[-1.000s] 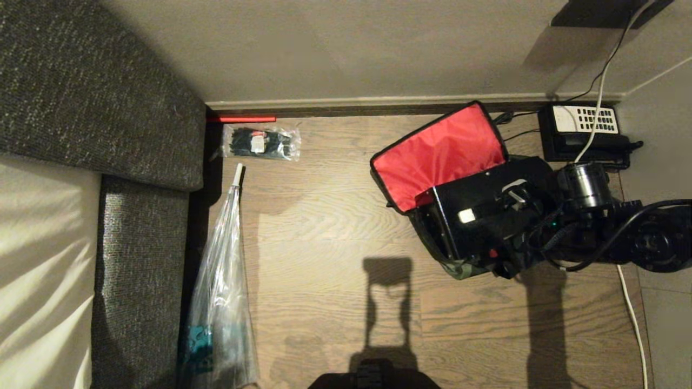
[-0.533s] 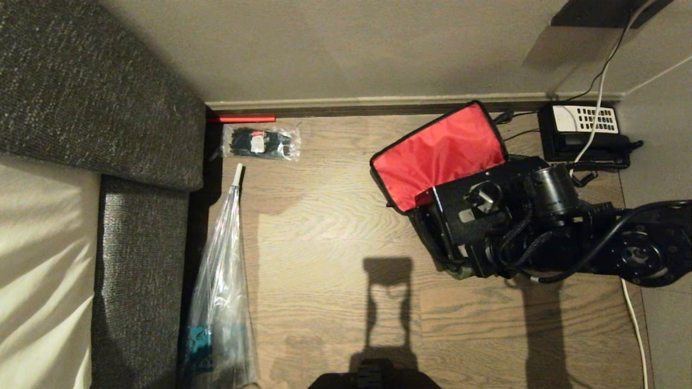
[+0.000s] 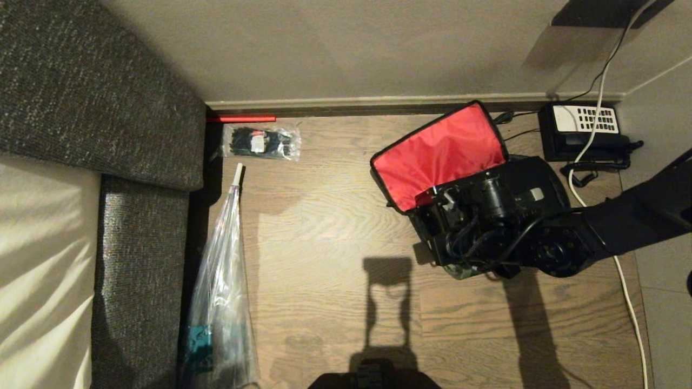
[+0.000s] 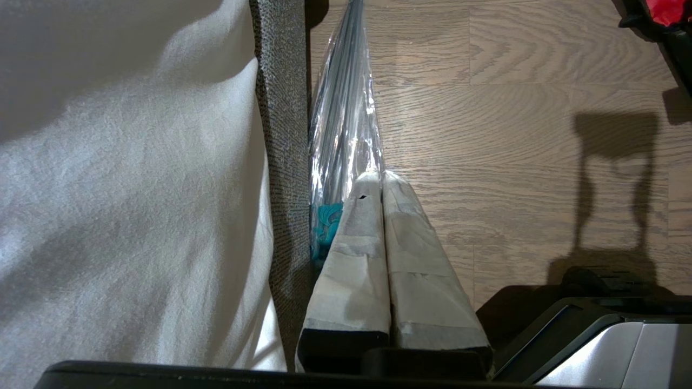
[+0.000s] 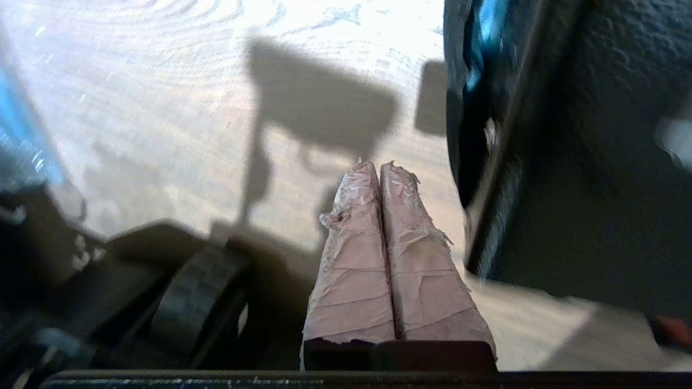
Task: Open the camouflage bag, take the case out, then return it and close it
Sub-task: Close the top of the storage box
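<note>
Wooden floor (image 3: 335, 216) filled the room between a grey sofa (image 3: 97, 97) and the wall. Near the wall lay the camouflage bag (image 3: 440, 156), its red-lined lid thrown back so the case (image 3: 532, 186) could go inside; the case sat in the opening. Over its near edge was the right gripper (image 5: 378, 167), fingers pressed together, holding nothing. Beside the sofa the left gripper (image 4: 381, 175) was parked, closed and empty.

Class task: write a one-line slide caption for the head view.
Right arm reaches over the case in the open camouflage bag, red lining showing, beside a desk telephone.
</note>
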